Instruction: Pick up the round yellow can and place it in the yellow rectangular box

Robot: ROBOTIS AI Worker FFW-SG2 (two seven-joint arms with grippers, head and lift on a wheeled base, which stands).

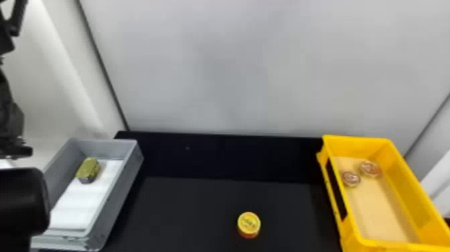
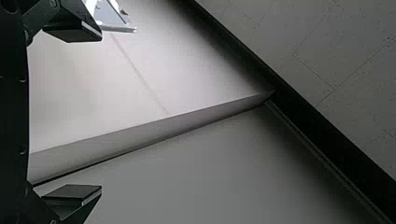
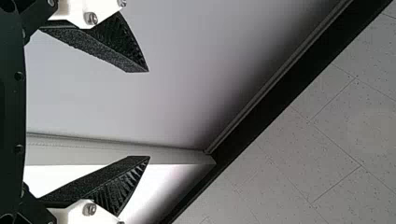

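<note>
Right hand (image 3: 149,114) is sitting spread; left hand (image 1: 14,28) is sitting spread too. Round yellow can (image 1: 248,224) is resting on the black desk (image 1: 187,214), between grey bin (image 1: 115,201) and yellow rectangular box (image 1: 413,187), nearer the box.

Free room around yellow can (image 1: 248,224)

The left arm (image 1: 23,201) is black, with a round-cornered block. The right end effector (image 3: 149,114) has black wedge-shaped fingers (image 3: 95,46), ribbed along one side (rather comb-like), plus white plates (image 3: 70,11) bearing silvery screws (image 3: 92,18) and a black frame (image 3: 11,107).
</note>
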